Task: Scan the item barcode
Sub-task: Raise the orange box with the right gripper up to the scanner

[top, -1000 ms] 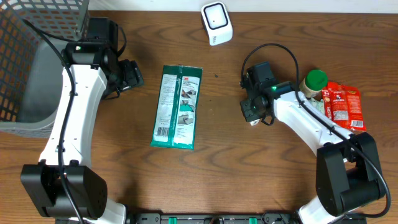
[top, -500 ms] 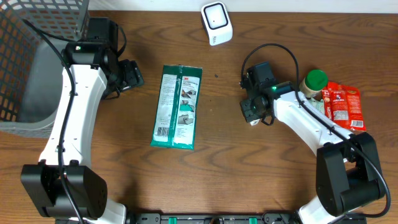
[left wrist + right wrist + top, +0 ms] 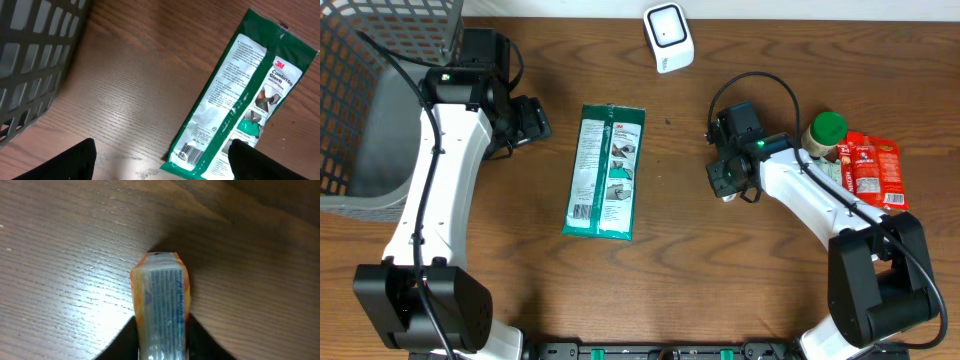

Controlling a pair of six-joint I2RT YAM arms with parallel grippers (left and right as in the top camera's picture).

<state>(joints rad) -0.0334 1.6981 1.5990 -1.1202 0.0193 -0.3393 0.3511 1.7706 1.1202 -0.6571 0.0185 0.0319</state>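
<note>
Right of centre, right end effector (image 3: 161, 344) is closing on an orange packet (image 3: 161, 295); left end effector (image 3: 533, 121) stands apart. Pickup seems under way; next, likely turn its barcode toward the far scanner (image 3: 667, 37).

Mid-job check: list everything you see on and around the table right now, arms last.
barcode scanner: one, white, far edge, centre
glove pack: one, green, flat on the table between the arms
small packet: one, orange, between the right gripper's fingers
jar: one, green lid, right side
red packet: one, red, next to the jar
basket: one, grey mesh, far left
table: one, brown wood
left gripper: one, black, open, empty, near the glove pack
right gripper: one, black, closing on the small packet
</note>
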